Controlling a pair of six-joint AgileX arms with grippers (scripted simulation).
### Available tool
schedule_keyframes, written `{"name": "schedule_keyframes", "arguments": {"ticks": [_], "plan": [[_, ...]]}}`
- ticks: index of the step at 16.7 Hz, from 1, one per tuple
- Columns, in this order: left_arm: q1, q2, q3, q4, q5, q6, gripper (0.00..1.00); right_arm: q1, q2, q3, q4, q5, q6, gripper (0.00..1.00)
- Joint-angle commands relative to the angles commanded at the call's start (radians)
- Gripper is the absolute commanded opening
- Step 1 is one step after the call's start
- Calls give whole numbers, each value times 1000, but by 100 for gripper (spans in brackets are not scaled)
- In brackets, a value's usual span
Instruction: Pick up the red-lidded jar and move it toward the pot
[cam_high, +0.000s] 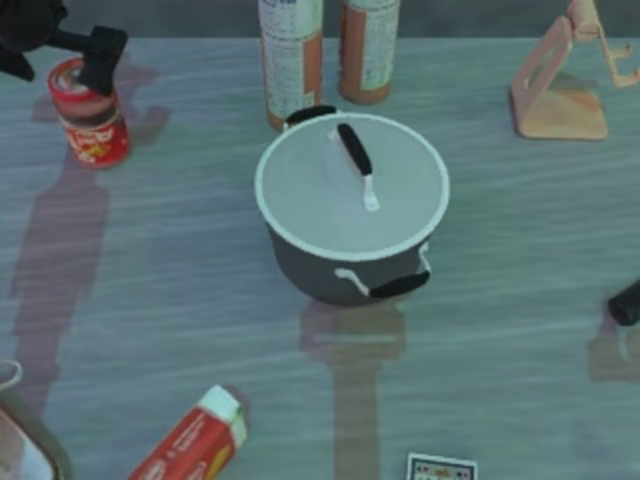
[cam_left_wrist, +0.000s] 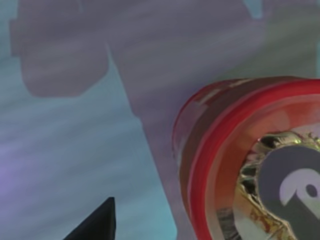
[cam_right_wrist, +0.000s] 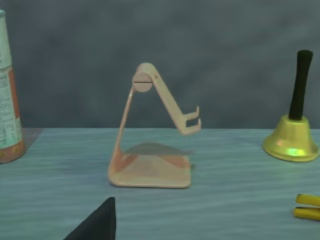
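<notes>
The left end effector (cam_high: 88, 62) sits at the bench's far-left corner, right over the lid of the jar (cam_high: 90, 118); whether its fingers grip the jar cannot be told. The jar stands well apart from the pot (cam_high: 350, 205), which occupies the bench's (cam_high: 150, 300) centre in front of two canisters (cam_high: 292, 60). The right arm (cam_high: 625, 300) idles at the right edge, facing a phone stand (cam_right_wrist: 150, 130).

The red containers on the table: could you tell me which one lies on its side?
The red-and-white carton at the front left lies flat. The red-lidded jar, at the back left under the left gripper, stands upright.
</notes>
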Motion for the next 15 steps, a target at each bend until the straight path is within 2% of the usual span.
{"name": "schedule_keyframes", "arguments": {"ticks": [8, 12, 15], "plan": [[-9, 61, -72, 135, -1, -8, 100, 0, 0, 0, 0, 0, 0, 100], [-9, 63, -74, 138, -1, -8, 100, 0, 0, 0, 0, 0, 0, 100], [-9, 63, -74, 138, -1, -8, 77, 0, 0, 0, 0, 0, 0, 100]]}}
